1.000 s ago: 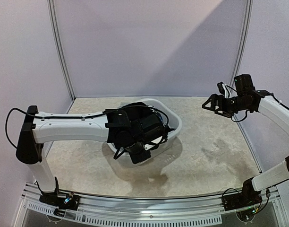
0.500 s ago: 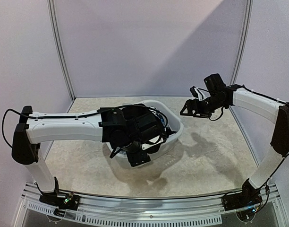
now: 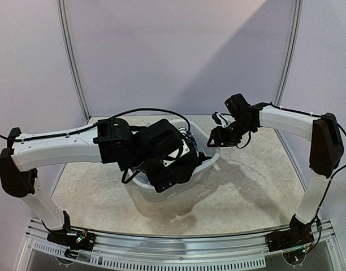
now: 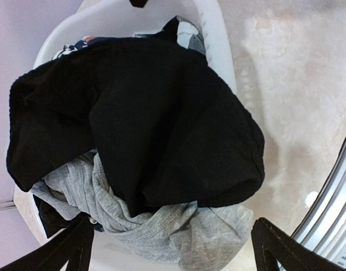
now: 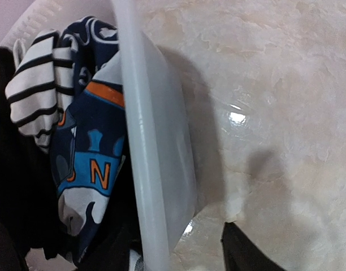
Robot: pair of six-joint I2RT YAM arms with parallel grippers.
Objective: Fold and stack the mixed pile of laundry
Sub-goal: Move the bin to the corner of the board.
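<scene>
The mixed laundry pile fills the white basket (image 4: 218, 39). A large black garment (image 4: 161, 113) lies on top, with a light grey top (image 4: 161, 226) bunched under its near edge. My left gripper (image 4: 173, 257) hangs open just above them, one finger at each bottom corner and nothing between them. In the right wrist view a printed piece (image 5: 85, 164) and a striped cloth (image 5: 37, 93) lie against the basket rim (image 5: 140, 169). My right gripper (image 5: 128, 257) is open astride that rim, with one finger (image 5: 246, 254) outside the wall and clear of it. From above, my left wrist hides most of the pile.
The basket (image 3: 210, 162) stands mid-table on a beige marbled top (image 3: 258, 186). My right gripper (image 3: 214, 138) sits at the basket's right rim. Pale walls and metal posts (image 3: 71, 62) close in the back and sides. A metal rail (image 3: 178, 257) runs along the near edge.
My left gripper's jaws have spread wide over the basket and that wrist has drawn back a little. My right arm has swung left from the far right to the basket's rim.
</scene>
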